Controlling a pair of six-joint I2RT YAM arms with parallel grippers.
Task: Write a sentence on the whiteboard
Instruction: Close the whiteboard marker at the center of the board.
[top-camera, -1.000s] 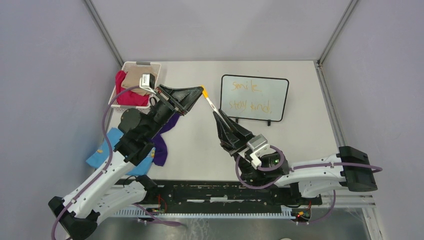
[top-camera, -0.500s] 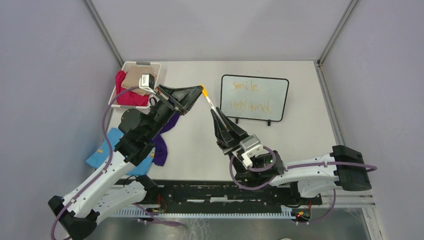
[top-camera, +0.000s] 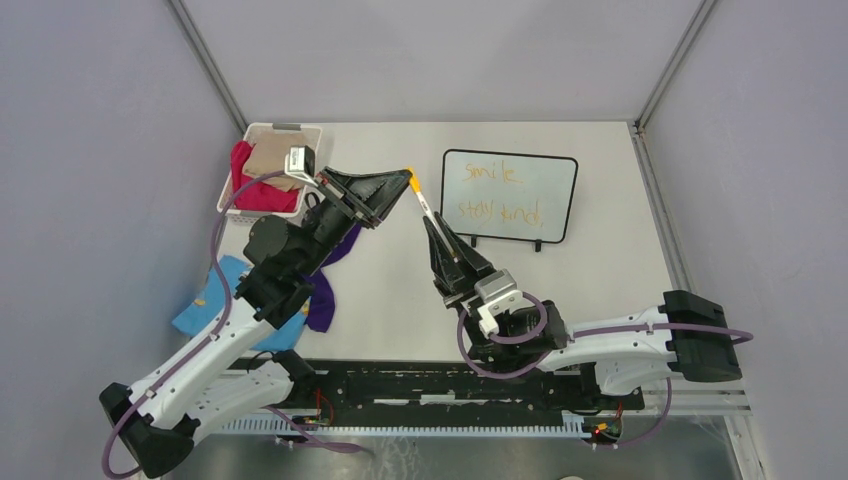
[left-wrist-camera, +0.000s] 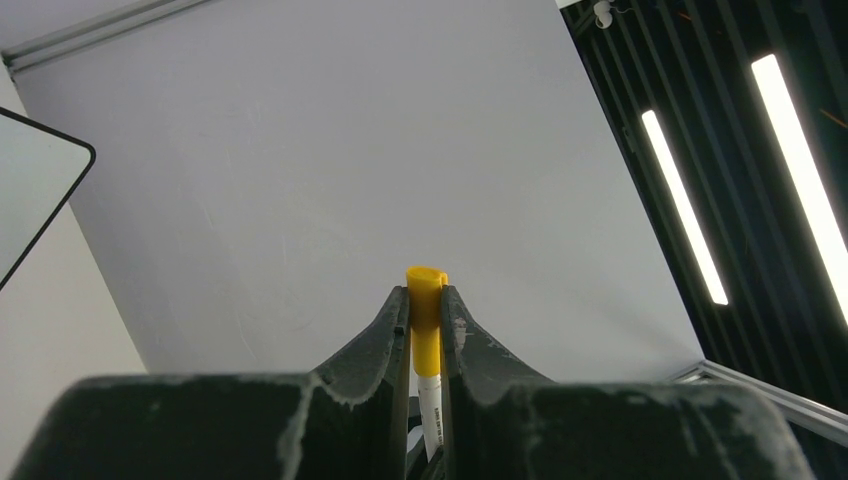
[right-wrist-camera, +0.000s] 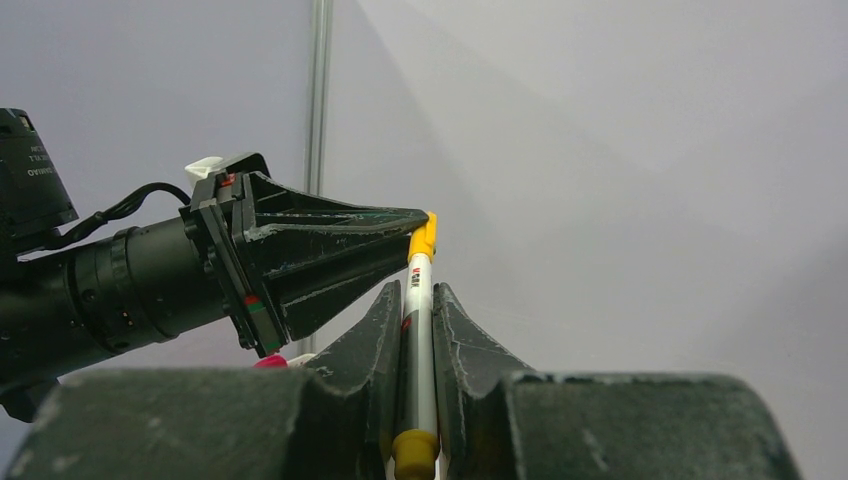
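Lit evenly and softly from overhead; glares white at two strip lights (left-wrist-camera: 680, 205) in left wrist view; casts faint shadows on table (top-camera: 390, 290); blurs slightly at wrist views' bottom edge.

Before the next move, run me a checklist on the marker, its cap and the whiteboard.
1. Right hand shut on marker barrel: ok.
2. Left hand shut on yellow cap: ok.
3. Cap in line with barrel: ok.
4. Cap fully seated on marker: cannot tell.
5. Sentence on whiteboard, two lines written: ok.
6. Marker clear of whiteboard: ok.
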